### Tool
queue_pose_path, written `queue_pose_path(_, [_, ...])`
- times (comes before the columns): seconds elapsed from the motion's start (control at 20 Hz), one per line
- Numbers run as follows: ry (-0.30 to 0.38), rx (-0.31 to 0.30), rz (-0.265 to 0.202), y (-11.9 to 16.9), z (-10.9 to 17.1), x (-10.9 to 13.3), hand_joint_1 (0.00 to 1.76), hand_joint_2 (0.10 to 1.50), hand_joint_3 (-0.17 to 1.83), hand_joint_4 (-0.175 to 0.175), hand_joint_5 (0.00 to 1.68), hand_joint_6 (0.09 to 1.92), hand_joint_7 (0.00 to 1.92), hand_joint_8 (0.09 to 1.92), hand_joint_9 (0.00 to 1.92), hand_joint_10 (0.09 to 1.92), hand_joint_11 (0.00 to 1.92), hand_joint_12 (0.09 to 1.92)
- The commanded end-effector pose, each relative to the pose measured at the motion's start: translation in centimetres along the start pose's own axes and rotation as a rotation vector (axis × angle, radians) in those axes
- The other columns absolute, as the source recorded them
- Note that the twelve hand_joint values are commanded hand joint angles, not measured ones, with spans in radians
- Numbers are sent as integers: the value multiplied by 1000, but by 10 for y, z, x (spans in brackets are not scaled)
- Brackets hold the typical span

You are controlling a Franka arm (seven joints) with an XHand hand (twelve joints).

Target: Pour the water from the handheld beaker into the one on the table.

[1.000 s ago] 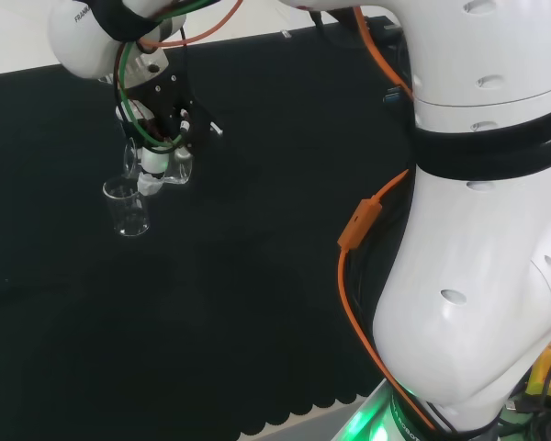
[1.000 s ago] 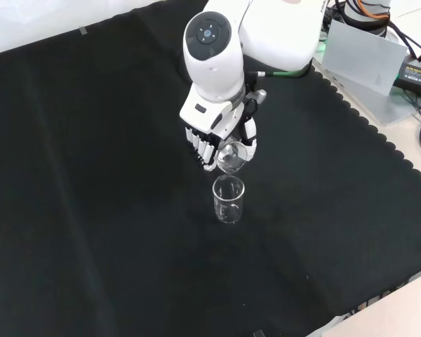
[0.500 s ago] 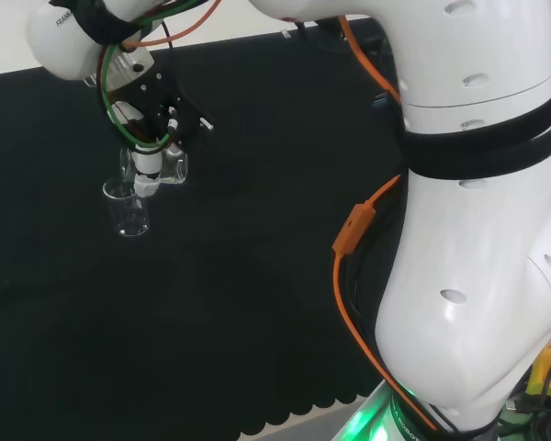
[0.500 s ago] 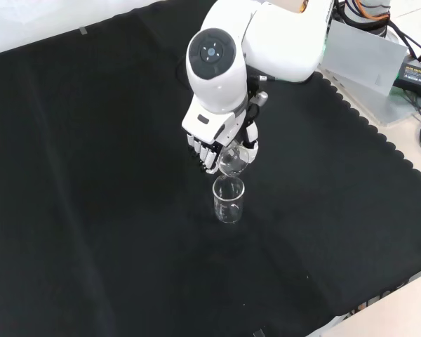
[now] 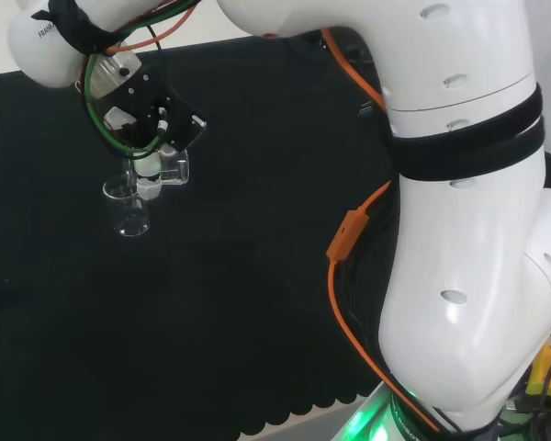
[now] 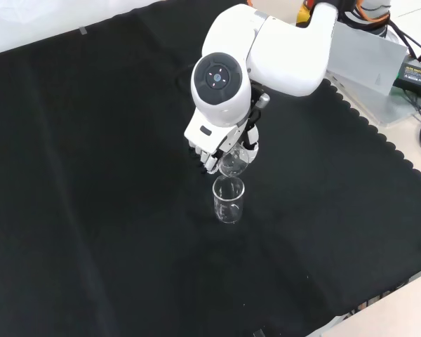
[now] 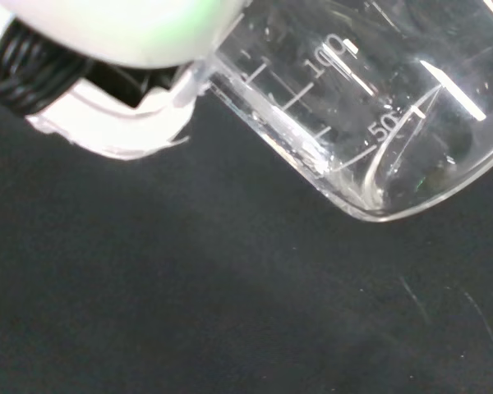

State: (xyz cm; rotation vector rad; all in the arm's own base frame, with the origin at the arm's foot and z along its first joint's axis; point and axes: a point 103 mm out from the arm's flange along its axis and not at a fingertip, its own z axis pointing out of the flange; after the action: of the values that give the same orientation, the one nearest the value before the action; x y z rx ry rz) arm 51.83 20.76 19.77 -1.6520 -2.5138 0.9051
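Clear glass: I have the handheld beaker (image 6: 233, 162) tilted in the hand (image 6: 209, 152), fingers curled round it, mouth directly above the table beaker (image 6: 228, 200), which stands upright on the surface (image 6: 91, 210). Further tilt should keep that alignment.

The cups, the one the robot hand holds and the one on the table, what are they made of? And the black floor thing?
Held beaker: clear and shiny with printed white marks, probably glass, possibly plastic. Table beaker: the same see-through look. Black cloth: dull fabric with faint creases and a scalloped edge. The hand looks like white and black plastic.
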Motion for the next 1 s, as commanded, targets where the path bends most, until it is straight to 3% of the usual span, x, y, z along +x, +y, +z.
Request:
queue_pose_path(0.05, [-35, 20, 25, 1, -6, -1, 1163, 573, 878, -15, 1204, 905, 1552, 827, 1505, 765, 1304, 763])
queue_pose_path(1.0, [-120, 88, 51, 2, -25, 2, 1162, 572, 884, -14, 1200, 916, 1546, 840, 1503, 775, 1299, 765])
